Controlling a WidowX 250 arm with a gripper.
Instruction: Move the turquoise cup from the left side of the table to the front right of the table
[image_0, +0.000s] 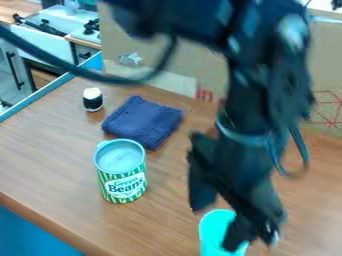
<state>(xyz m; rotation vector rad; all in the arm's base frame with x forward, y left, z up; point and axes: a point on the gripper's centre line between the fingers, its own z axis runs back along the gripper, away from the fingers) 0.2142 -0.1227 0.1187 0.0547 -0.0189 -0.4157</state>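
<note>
Hanging over a wooden table (53, 160), black gripper (216, 228) with claw wide open, clamped on nothing, turquoise cup (210, 231) close by its fingers at the bottom edge, green-striped beans can (123, 184) to the left, folded blue cloth (141, 120) behind the can.

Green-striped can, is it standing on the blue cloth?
No, the can stands upright on the wooden table, nearer the camera than the cloth.
</note>
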